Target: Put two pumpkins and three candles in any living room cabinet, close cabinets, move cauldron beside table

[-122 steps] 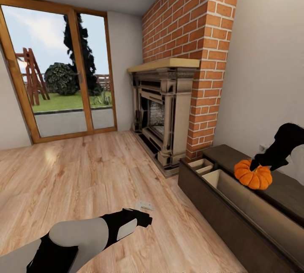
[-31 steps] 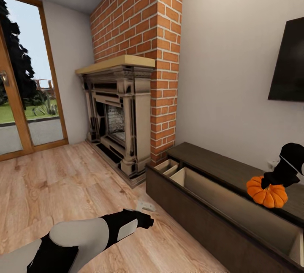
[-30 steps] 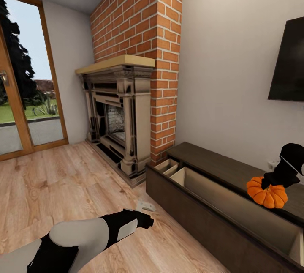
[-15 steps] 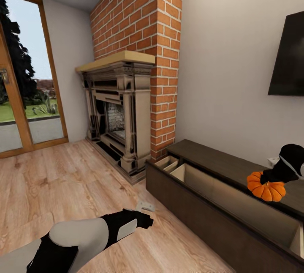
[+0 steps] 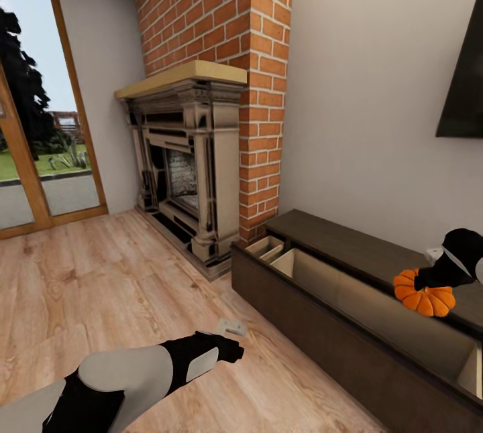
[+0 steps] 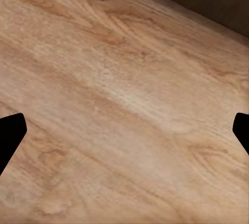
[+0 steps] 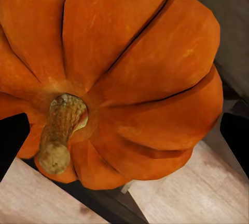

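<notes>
An orange pumpkin is clamped by the right gripper above the dark cabinet's open drawer, apparently for dropping inside; the left gripper is held spread, empty, over floor.

This was a home's living room: a stone fireplace sat at twelve o'clock under a red brick chimney breast. At ten o'clock a wood-framed glass door looked onto a garden, at two o'clock a dark wall-hung screen hung above a low brown cabinet, and a pale plank floor ran underfoot.
</notes>
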### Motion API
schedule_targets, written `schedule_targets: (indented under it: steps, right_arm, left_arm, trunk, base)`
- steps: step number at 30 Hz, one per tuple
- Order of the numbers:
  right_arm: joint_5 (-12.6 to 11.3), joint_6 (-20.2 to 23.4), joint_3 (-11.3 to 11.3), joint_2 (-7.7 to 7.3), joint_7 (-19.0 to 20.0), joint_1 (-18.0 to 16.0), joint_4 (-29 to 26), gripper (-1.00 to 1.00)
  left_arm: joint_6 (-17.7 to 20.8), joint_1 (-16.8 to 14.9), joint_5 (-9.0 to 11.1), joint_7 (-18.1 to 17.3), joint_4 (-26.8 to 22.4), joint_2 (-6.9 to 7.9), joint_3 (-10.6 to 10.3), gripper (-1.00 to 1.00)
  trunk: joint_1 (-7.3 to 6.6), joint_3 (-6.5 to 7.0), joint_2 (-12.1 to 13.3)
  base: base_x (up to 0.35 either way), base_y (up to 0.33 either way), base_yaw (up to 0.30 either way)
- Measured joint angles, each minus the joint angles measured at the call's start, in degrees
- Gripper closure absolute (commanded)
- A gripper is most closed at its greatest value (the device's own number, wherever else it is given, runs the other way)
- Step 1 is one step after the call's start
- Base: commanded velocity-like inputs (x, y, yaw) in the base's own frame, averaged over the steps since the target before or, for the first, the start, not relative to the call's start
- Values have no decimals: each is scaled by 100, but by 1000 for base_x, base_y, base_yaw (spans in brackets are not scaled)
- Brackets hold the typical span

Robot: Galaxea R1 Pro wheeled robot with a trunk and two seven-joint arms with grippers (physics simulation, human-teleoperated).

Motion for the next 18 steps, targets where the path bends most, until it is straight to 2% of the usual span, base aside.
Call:
schedule_targets:
  steps: [8,18]
  right_arm:
    - [-83,1,0,2,-1,4,0,100]
    - [-148,-105,5,15,-10,205,1,100]
  left_arm:
    - [0,-1,-3,18,-2,-8,-7,-100]
    - [0,-1,-2,46,-70,-9,-5,-100]
  trunk:
    - [21,-177,-11]
    - [46,-399,-24]
  base:
    - [0,0,0]
    - [0,0,0]
